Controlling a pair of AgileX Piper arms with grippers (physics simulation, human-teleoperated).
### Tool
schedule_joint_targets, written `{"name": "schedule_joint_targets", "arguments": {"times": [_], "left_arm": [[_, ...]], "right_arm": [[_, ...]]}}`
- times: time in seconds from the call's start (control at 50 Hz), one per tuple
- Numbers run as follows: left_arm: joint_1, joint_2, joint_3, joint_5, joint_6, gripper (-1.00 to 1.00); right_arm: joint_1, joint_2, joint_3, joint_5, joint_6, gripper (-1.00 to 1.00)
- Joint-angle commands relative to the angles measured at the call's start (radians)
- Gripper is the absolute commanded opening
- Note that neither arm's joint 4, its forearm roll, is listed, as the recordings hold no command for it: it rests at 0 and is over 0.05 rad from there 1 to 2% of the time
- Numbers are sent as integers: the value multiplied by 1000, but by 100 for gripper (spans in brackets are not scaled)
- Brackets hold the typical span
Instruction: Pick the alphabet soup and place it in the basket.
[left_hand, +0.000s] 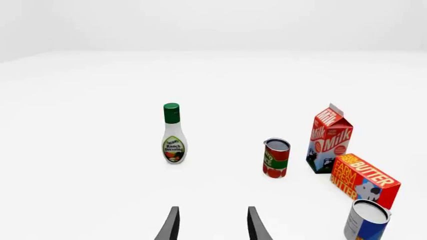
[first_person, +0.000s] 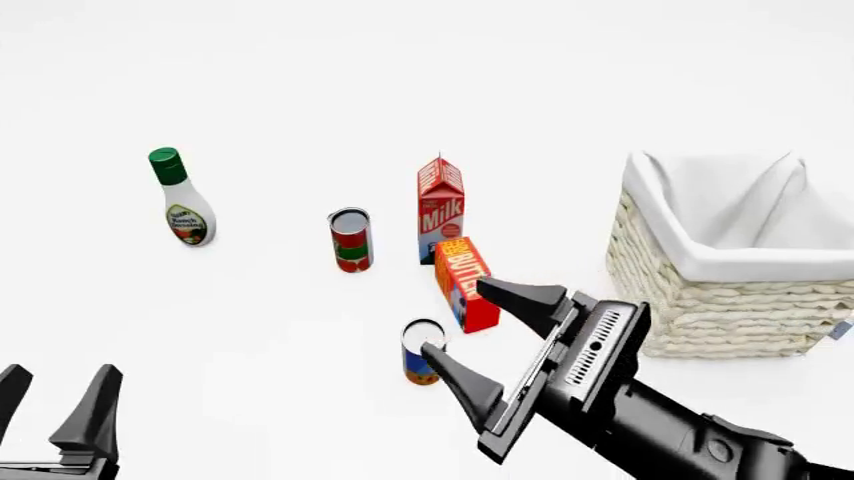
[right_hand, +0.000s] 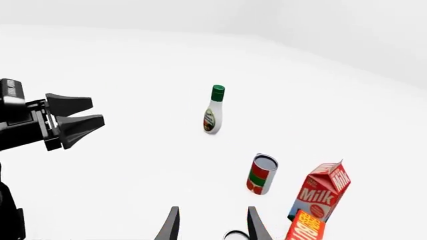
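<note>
My right gripper (first_person: 474, 320), fingers wide, nears the alphabet soup (first_person: 422, 351); I judge this can stiff, smooth, best clasped mid-label.

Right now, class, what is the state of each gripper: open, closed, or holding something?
Left gripper: open, holding nothing.
Right gripper: open, holding nothing, beside the alphabet soup.

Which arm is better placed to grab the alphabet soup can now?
Right. The right gripper hangs open right beside the alphabet soup, with the basket on its side. The left gripper is far off at the table's near left.
</note>
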Motion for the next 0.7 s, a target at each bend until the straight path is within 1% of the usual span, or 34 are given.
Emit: {"name": "schedule_joint_targets", "arguments": {"times": [0.02, 0.16, 0.56, 0.7], "left_arm": [[0, 0, 0, 0, 0, 100], [0, 0, 0, 0, 0, 100], [0, 0, 0, 0, 0, 100], [0, 0, 0, 0, 0, 100]], "right_arm": [[4, 105, -18, -60, 5, 100], [-12, 171, -19, -103, 15, 100], [-71, 202, 5, -146, 36, 100], [-85, 246, 8, -181, 45, 100]]}}
